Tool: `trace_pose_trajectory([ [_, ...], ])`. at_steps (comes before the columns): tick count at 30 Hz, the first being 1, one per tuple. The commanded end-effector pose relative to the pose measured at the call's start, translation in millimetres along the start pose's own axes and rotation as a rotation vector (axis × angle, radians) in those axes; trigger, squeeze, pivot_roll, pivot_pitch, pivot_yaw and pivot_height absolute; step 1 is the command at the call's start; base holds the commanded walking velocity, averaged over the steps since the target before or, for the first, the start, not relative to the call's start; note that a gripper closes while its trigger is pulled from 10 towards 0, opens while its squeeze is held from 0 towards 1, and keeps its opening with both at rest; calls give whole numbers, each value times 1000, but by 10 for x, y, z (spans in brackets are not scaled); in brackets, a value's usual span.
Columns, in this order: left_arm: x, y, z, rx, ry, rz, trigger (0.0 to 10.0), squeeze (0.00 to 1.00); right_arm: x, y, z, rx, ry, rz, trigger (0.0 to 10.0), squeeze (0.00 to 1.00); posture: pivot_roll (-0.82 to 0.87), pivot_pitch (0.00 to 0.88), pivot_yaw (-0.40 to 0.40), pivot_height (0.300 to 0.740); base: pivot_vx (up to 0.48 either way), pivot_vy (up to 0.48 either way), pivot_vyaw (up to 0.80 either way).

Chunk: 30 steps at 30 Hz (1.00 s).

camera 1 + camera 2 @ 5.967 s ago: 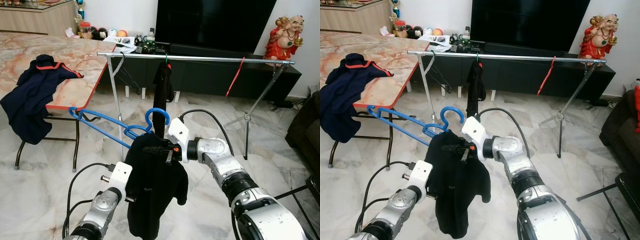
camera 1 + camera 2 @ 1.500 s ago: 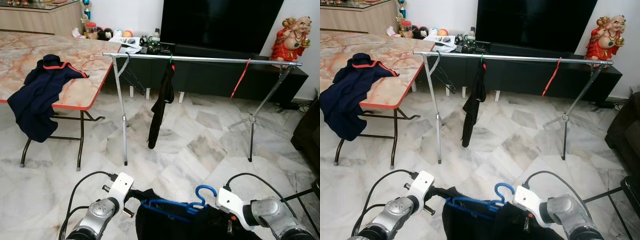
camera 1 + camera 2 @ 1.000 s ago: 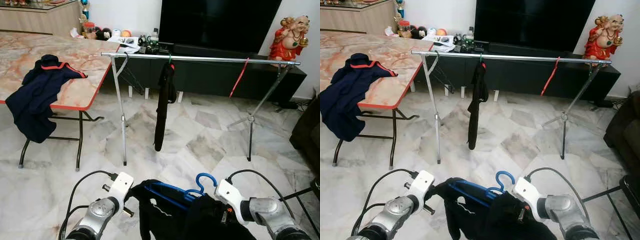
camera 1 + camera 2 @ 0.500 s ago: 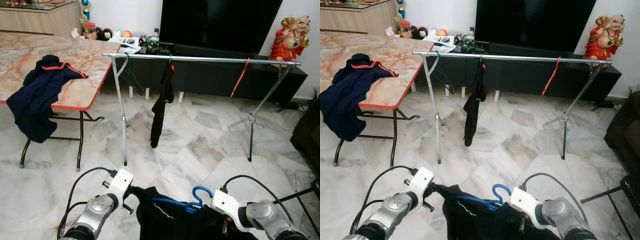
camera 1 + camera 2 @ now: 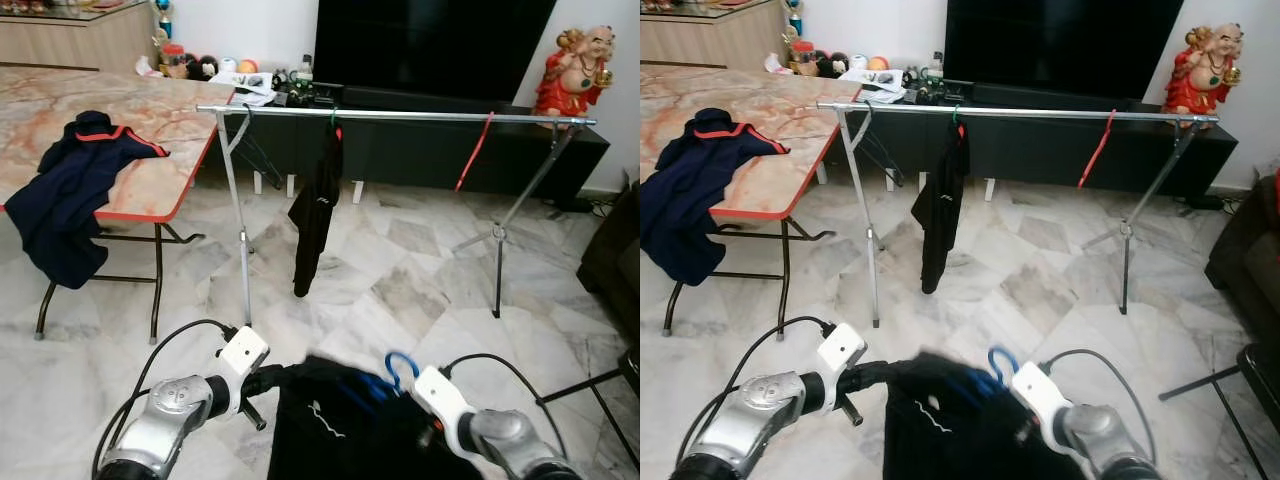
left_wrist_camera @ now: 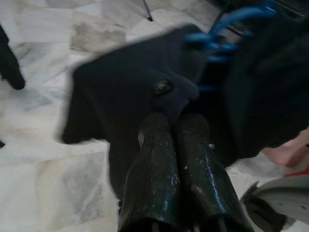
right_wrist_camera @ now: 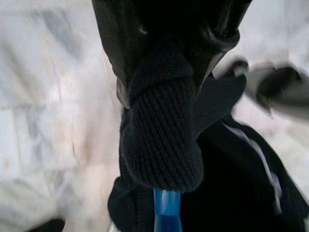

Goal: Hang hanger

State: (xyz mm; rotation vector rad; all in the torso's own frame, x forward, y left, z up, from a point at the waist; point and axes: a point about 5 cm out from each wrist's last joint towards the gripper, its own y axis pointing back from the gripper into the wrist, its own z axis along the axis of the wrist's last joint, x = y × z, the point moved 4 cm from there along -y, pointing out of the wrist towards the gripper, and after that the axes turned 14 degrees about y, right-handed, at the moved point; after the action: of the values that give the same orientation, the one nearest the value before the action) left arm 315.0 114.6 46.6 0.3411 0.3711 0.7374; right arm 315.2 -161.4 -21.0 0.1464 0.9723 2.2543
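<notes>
**Inspector:** State of your fingers?

**Robot:** My left fingers (image 6: 166, 145) are pressed together, pinching the edge of the black shirt (image 5: 340, 420). My right fingers (image 7: 164, 58) clamp the shirt's collar where it wraps the blue hanger (image 5: 395, 372).

**Inspector:** Location of the hanger?

**Robot:** Low before me, between both arms, its hook upright, over the marble floor (image 5: 400, 280). The rail (image 5: 400, 116) stands well apart, beyond; another dark garment (image 5: 318, 205) hangs there. A navy jacket (image 5: 70, 190) drapes over the counter (image 5: 150, 185).

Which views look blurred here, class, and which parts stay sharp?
Eye views: sharp on the clothes rail and table, smeared on the black garment and blue hanger. Left wrist view: garment soft, fingers crisp. Right wrist view: floor streaked, knit cuff clearer.
</notes>
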Motion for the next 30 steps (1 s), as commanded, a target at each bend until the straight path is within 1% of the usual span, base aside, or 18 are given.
trace_pose_trajectory([
  [1, -89, 5, 76, -6, -12, -53, 0, 0, -64, -11, 132, -56, -49, -28, 0, 0, 157, 0, -70, 740, 0, 0, 0],
  [3, -198, 12, 117, 4, -18, -112, 0, 0, -33, -69, 247, -100, -67, -37, 0, 0, 163, 0, -68, 740, 0, 0, 0],
  [5, -237, 25, 131, 8, -18, -132, 235, 0, -41, -85, 316, -131, -69, -56, 0, 0, 164, 0, -67, 740, 0, 0, 0],
  [6, -266, 47, 140, 13, -14, -147, 863, 0, -90, -92, 391, -165, -106, -99, 0, 0, 164, 0, -66, 740, 0, 0, 0],
  [8, -274, 53, 143, 15, -14, -152, 863, 0, -107, -93, 414, -176, -124, -113, 0, 0, 164, 0, -66, 740, 0, 0, 0],
  [9, -306, 70, 155, 11, -7, -172, 3176, 8, -133, -97, 470, -202, -142, -137, 0, 0, 161, 0, -63, 740, 0, 0, 0],
  [10, -332, 82, 167, 6, 3, -188, 7216, 322, -149, -100, 513, -222, -155, -153, 0, 0, 161, 0, -63, 740, 0, 0, 0],
  [11, -372, 97, 185, -3, 16, -212, 8078, 1000, -158, -108, 557, -241, -170, -168, 0, 0, 163, 0, -62, 740, 0, 0, 0],
  [12, -424, 122, 206, -10, 34, -243, 9216, 1000, -168, -118, 596, -259, -196, -187, 0, 0, 163, 0, -62, 740, 0, 0, 0],
  [13, -449, 139, 216, -13, 41, -261, 9686, 1000, -165, -124, 609, -268, -211, -192, 0, 0, 164, 0, -61, 740, 0, 0, 0],
  [15, -474, 166, 237, -23, 54, -279, 10000, 1000, -169, -131, 624, -276, -220, -213, 0, 0, 168, 0, -61, 740, 0, 0, 0],
  [22, -484, 232, 255, -39, 94, -286, 10000, 1000, -179, -135, 626, -312, -270, -283, 0, 0, 169, 0, -57, 740, 0, 0, 0],
  [24, -358, 214, 206, -47, 113, -204, 10000, 1000, -207, -112, 597, -331, -300, -330, 0, 0, 169, 0, -56, 740, 0, 0, 0],
  [26, -316, 208, 187, -46, 111, -176, 10000, 1000, -220, -103, 586, -333, -302, -348, 0, 0, 169, 0, -54, 740, 0, 0, 0],
  [27, -1, 162, 104, -60, 126, 32, 10000, 639, -285, -56, 517, -356, -396, -413, 0, 0, 170, 0, -53, 740, 0, 0, 0],
  [28, 147, 161, 57, -66, 133, 132, 10000, 0, -315, -32, 479, -365, -443, -446, 0, 0, 169, 0, -52, 740, 0, 0, 0],
  [29, 297, 173, -19, -60, 154, 235, 10000, 0, -341, -7, 427, -370, -488, -477, 0, 0, 169, 0, -52, 740, 0, 0, 0],
  [30, 297, 173, -19, -60, 154, 235, 10000, 0, -341, -7, 427, -370, -488, -477, 0, 0, 169, 0, -52, 740, 0, 0, 0],
])
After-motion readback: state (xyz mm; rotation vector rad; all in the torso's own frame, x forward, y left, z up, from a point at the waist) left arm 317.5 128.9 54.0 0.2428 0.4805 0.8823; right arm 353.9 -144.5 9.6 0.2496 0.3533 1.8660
